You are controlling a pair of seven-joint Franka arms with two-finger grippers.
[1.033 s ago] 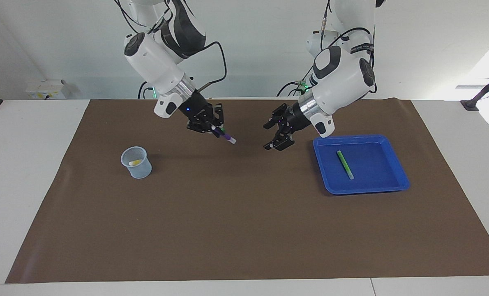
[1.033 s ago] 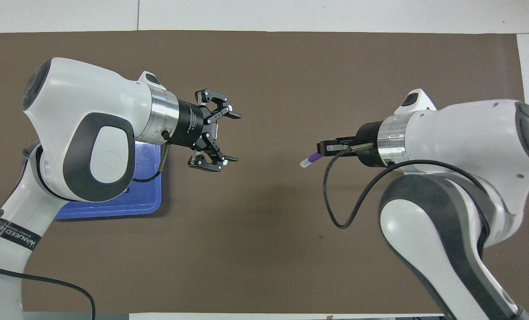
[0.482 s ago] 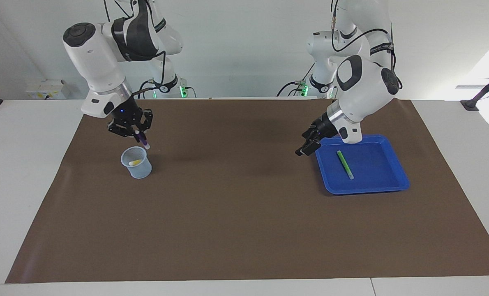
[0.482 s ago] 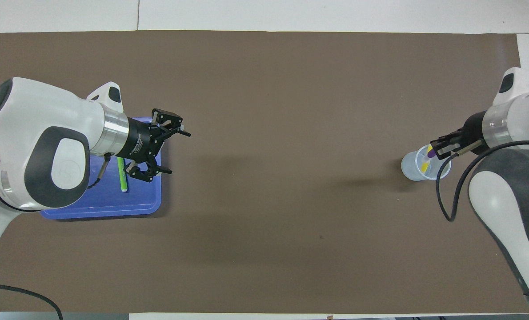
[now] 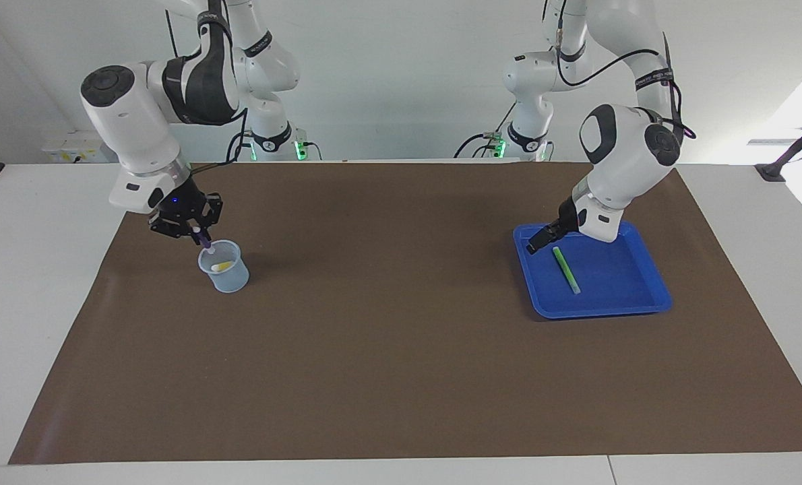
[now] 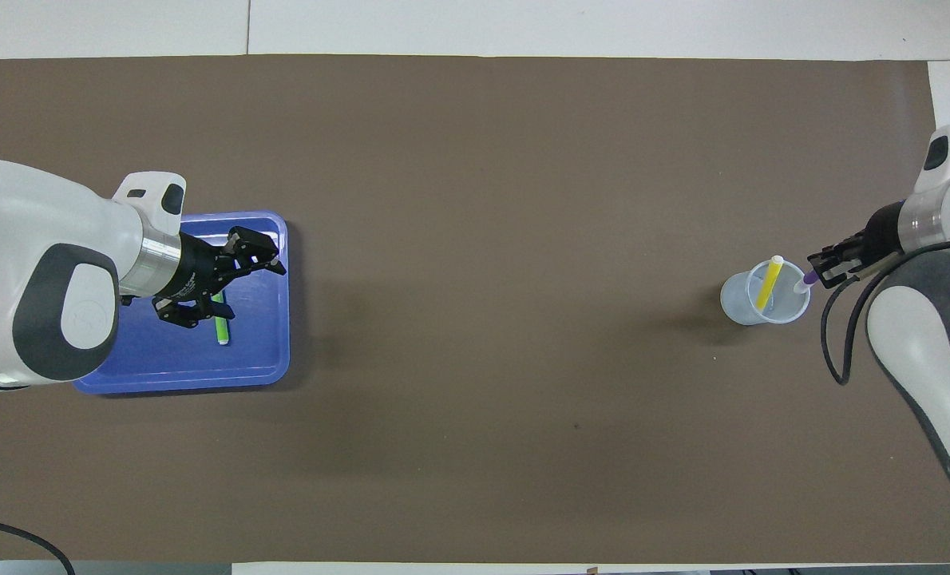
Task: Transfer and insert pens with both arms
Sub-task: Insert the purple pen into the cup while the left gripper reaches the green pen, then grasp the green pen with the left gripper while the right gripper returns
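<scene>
Room is what you have most of: the brown mat [image 5: 401, 350] is bare across its whole middle, between the clear cup [image 5: 224, 267] toward the right arm's end and the blue tray [image 5: 593, 306] toward the left arm's end. Both containers sit well inside the mat's edges, and the white table [image 5: 37, 269] shows past the mat at each end.

Look at the cup first. 1 yellow pen [image 6: 769, 281] stands tilted inside it, its pale end sticking out above the rim. Your right gripper [image 5: 195, 229] hangs just over the cup's rim on the side nearer the mat's right end in the overhead view, fingers pinching the purple pen [image 6: 807, 280]. That pen points downward with its pale tip at the rim; you cannot tell from either view whether the tip is already inside the cup or only touching the edge.

Now the tray. It holds 1 green pen [image 5: 566, 269], lying flat on the floor of the tray, roughly in the middle and clear of the walls. Your left gripper [image 6: 218, 281] is over the tray, above the green pen, with its jaws spread wide and nothing between them. It is still well above the tray, not touching the pen.
</scene>
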